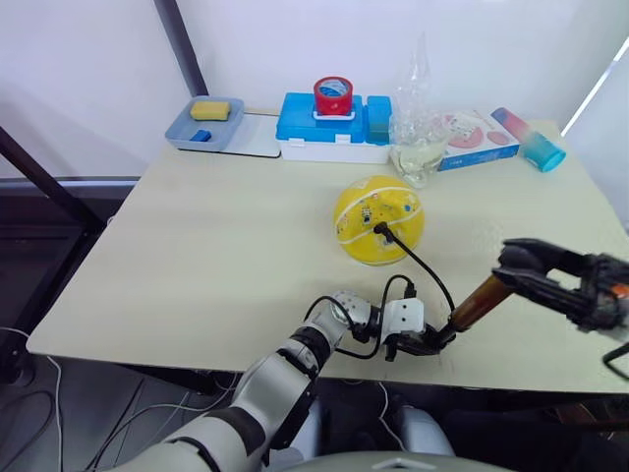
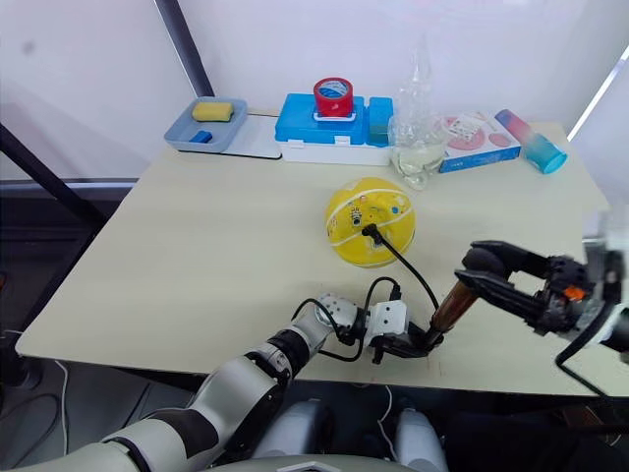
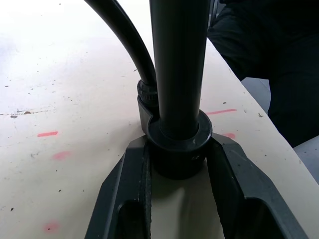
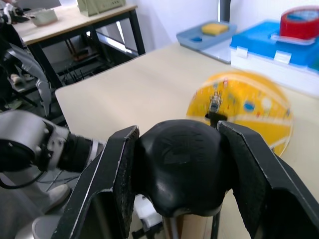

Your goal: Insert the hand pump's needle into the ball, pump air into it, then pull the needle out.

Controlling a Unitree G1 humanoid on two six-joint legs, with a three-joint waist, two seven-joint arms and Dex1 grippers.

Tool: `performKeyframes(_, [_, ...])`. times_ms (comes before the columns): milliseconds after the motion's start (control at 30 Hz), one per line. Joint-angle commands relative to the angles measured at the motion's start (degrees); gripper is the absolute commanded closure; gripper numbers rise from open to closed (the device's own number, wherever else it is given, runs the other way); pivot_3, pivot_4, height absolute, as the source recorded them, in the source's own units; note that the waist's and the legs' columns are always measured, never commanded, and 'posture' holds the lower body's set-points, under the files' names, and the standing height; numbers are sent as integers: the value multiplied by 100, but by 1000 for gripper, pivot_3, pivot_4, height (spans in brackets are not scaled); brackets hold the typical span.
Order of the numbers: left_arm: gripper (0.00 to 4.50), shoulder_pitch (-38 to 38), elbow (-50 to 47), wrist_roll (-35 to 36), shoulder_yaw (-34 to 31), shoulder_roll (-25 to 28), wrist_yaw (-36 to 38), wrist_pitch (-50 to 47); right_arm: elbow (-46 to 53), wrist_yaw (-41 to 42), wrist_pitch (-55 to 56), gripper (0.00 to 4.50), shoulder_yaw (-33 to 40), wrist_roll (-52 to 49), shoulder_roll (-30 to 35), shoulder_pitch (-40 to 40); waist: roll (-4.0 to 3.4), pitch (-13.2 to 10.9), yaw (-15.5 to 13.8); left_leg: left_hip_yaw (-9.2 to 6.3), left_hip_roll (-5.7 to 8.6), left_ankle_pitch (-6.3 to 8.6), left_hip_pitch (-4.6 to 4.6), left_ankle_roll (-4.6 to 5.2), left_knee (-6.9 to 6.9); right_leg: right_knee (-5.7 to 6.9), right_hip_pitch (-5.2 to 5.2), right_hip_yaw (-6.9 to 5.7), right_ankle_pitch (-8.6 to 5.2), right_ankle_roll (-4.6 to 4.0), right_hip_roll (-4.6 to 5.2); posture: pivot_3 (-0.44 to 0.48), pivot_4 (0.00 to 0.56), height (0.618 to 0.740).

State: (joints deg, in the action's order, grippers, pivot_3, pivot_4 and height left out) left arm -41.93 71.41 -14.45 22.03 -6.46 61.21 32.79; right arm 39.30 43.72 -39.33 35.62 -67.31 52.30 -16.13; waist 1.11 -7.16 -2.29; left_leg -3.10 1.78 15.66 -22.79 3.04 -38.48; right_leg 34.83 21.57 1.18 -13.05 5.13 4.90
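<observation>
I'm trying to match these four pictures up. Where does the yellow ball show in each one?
Left eye view: the ball sits right of the table's middle, the black hose plugged into it.
Right eye view: same spot, just in front of the clear bottle.
Left wrist view: I can't find the ball here.
Right wrist view: it lies beyond the right hand, upper right.
Shared landmark: the blue box with the red tape roll.

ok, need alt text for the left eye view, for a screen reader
Both end effectors hold the hand pump over the near edge of a beige table: the left end effector clamps its lower black end, the right end effector grips its top handle. The pump's black hose runs up to the needle, seated in the yellow ball.
</observation>
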Motion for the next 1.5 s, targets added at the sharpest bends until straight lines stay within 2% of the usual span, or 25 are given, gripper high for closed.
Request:
performKeyframes(33, [3393, 100, 198, -230, 151, 16, 2, -134, -134, 271, 470, 2485, -849, 1092, -312, -226, 7, 6, -1, -2, 1, 0, 1, 0, 0, 1, 0, -2, 0, 0, -3, 0, 150, 737])
performKeyframes(233, [3393, 111, 186, -223, 149, 25, 25, -134, -527, 510, 1420, 2485, -1717, 2399, -819, -391, 6, 12, 0, -1, 3, 0, 2, 0, -3, 2, 0, -2, 0, 0, -11, 0, 150, 737])
performKeyframes(400, [3393, 99, 189, -220, 147, 18, 45, -142, -688, 593, 1748, 2485, -1815, 2694, -983, -416, 5, 13, 1, -4, 3, 0, 6, -1, -3, 5, -1, -4, 0, 0, -14, 0, 150, 737])
performKeyframes(633, [3393, 60, 208, -223, 136, 38, 31, -167, -218, 479, 1270, 2485, -772, 1613, -702, -236, -11, 2, -5, -2, 5, -1, 2, -1, -4, 3, 0, -2, 0, 0, -12, 0, 150, 737])
performKeyframes(933, [3393, 103, 208, -232, 153, 49, 62, -140, -47, 3, 333, 2484, 1045, -578, 294, 332, -18, -5, -2, -4, 5, -1, -1, -1, -3, 2, -1, -3, 0, 0, -5, 0, 150, 737])
performKeyframes(1133, [3393, 153, 197, -229, 173, 58, 135, -103, -268, -323, -128, 2485, 1571, -1441, 802, 775, -15, -9, -3, -2, 3, -1, -13, 0, -3, 2, 3, -2, 0, -1, 3, 0, 150, 737])
performKeyframes(1267, [3393, 144, 194, -238, 176, 87, 143, -97, -90, -471, -281, 2484, 1303, -1340, 741, 790, -15, -9, -6, -1, 3, 0, -18, 0, 0, -1, 9, 1, 0, -1, 12, 0, 150, 737])
performKeyframes(1500, [3393, 118, 191, -230, 170, 53, 121, -119, 212, -225, 92, 2485, -227, 256, -190, 124, 8, 2, 5, -2, -3, 0, -5, 0, 2, 0, 3, 0, -1, -2, 8, 0, 150, 737])
